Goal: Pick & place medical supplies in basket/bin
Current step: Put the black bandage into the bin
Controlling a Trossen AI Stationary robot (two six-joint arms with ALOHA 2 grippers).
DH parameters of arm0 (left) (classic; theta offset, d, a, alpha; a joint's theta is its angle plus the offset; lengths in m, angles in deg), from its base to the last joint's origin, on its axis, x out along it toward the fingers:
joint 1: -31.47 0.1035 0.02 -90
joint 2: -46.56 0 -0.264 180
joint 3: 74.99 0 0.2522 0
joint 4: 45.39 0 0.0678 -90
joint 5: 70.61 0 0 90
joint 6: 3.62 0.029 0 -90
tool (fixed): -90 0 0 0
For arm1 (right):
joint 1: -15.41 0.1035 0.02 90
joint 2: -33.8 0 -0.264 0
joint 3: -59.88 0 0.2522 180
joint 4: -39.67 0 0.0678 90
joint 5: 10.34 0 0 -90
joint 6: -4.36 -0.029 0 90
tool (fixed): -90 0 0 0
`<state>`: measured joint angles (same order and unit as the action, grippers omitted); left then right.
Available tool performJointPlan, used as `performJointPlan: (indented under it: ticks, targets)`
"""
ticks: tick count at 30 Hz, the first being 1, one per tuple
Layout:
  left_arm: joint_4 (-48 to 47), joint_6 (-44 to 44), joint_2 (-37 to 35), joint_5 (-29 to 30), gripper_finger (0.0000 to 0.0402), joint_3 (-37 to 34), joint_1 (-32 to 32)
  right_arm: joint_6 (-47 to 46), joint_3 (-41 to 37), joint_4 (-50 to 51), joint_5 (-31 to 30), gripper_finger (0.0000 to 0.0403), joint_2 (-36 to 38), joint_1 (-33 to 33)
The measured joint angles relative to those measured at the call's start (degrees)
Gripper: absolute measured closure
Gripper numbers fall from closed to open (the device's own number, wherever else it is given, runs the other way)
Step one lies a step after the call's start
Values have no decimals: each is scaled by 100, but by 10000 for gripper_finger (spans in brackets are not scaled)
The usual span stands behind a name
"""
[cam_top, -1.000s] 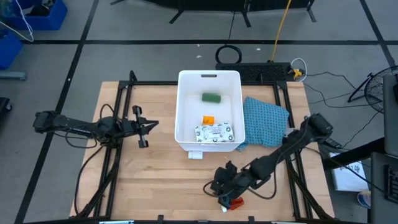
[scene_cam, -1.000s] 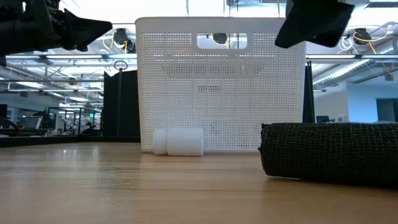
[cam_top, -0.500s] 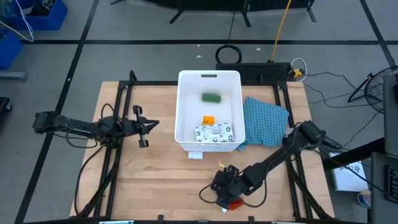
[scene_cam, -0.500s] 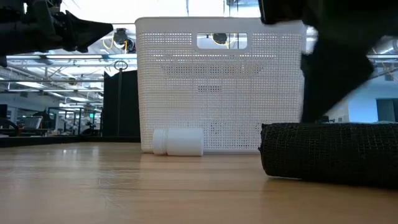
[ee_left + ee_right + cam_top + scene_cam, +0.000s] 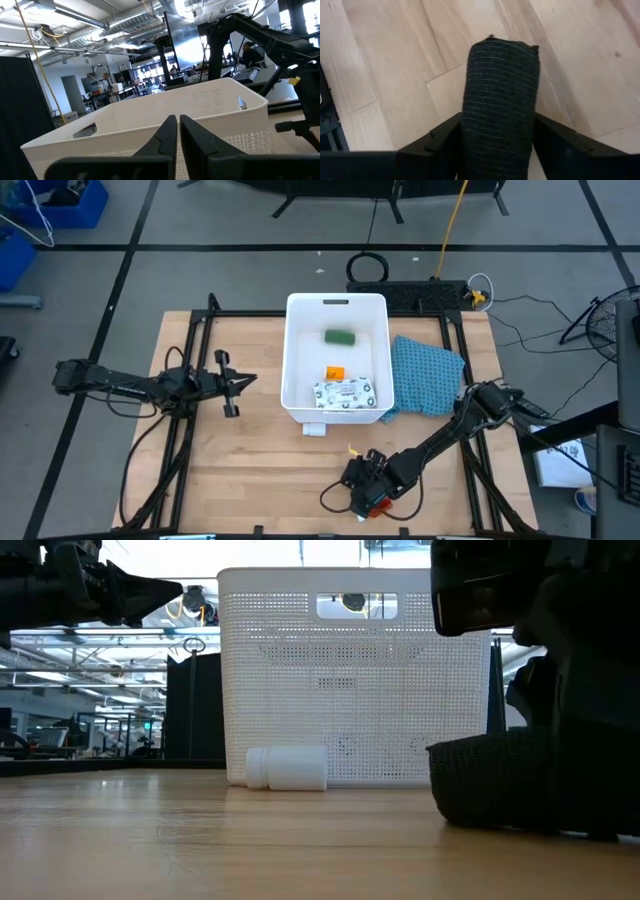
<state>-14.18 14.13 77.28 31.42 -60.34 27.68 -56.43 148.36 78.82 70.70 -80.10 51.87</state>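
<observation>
A black mesh-wrapped block (image 5: 500, 100) lies on the wooden table near its front edge, also visible in the low view (image 5: 490, 780). My right gripper (image 5: 497, 150) has come down over it from above, one finger on each of its long sides. A red item (image 5: 377, 506) lies right beside that gripper. The white basket (image 5: 297, 350) holds a green block (image 5: 340, 336), an orange vial (image 5: 334, 373) and a white printed packet (image 5: 345, 393). My left gripper (image 5: 232, 380) hovers shut to the left of the basket. My right gripper straddles the near end of the black block, its fingers (image 5: 445, 140) slanting down from above and running along the block's two long sides (image 5: 470, 125). I cannot tell whether the fingers touch those sides. The block lies flat on the table.
A white bottle (image 5: 315, 429) lies on its side against the basket's near wall, also seen in the low view (image 5: 288, 768). A blue patterned cloth (image 5: 425, 375) lies right of the basket. Black frame rails run along the table's left and right sides.
My right gripper has sunk toward the table and the black block, drifting slightly toward the near edge and tipping more steeply downward. Its fingers now stand around the block. The block has stayed where it was.
</observation>
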Motion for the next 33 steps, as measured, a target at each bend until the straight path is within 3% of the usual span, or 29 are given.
performJointPlan:
  ticks: [6, 10, 14, 19, 26, 30, 33]
  targets:
    - [0, -25, 0, 0, 376, 0, 2, 819, -47, 43, -39, 268, 309, 3]
    - [-16, -60, 0, -2, 376, 0, 2, 2300, -39, -109, -130, 315, 889, 39]
    - [-41, -123, 0, 2, 376, 0, 2, 4006, -439, -968, -313, 323, 1677, 115]
    - [-74, -139, 2, 0, 376, 0, 0, 5200, -1862, -2822, -324, 309, 3289, 43]
    - [-157, -316, 2, 1, 376, 2, 1, 5404, -4655, -5637, -747, 317, 5707, -171]
    - [-160, -436, 2, 2, 376, 2, 0, 5650, -5735, -6797, -926, 319, 6564, -192]
    - [-172, -477, 2, 2, 376, 2, 0, 5557, -6221, -7106, -1227, 319, 6878, -188]
